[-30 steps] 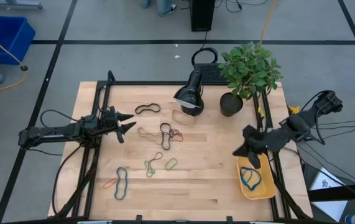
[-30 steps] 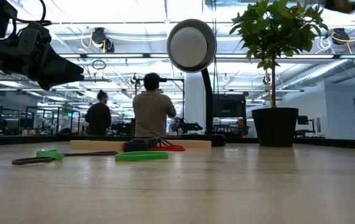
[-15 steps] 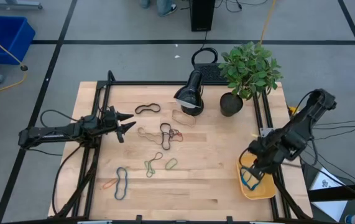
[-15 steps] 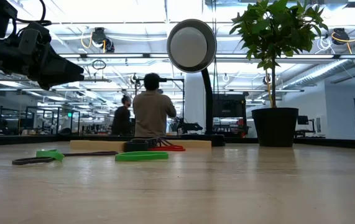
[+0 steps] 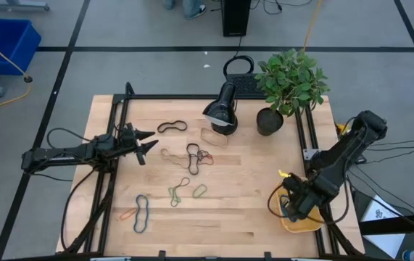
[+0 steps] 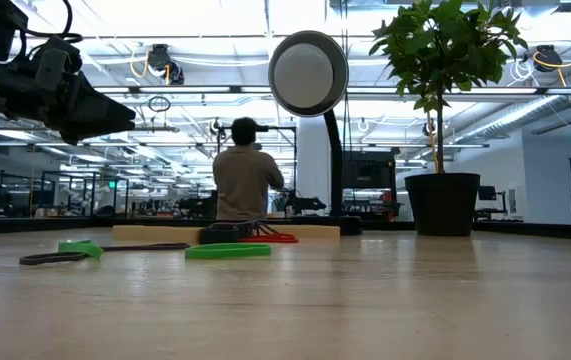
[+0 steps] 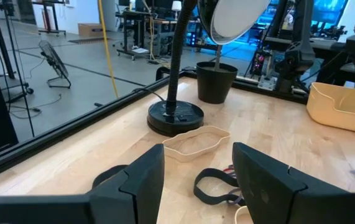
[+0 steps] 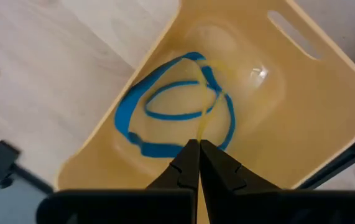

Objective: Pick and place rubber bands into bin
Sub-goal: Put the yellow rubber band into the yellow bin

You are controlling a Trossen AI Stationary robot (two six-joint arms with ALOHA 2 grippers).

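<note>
the right pincer [image 8: 199, 163] hangs just over the bin [image 5: 309, 222] at the desk's [image 5: 243, 217] five o'clock corner, tips pressed together on a thin yellow band [image 8: 209, 99] that trails down into the tray, so it looks poised to drop it there. a blue band [image 8: 165, 118] already lies coiled on the bin floor. the left pincer [image 5: 146, 141] waits at nine o'clock with its tips parted, gripping nothing, aimed toward the loose bands [image 5: 192, 156] scattered mid-desk, likely so it can take one without crossing the other arm. a lamp [image 5: 221, 110] and a plant [image 5: 288, 83] stand at twelve o'clock, clear of the work.
</note>
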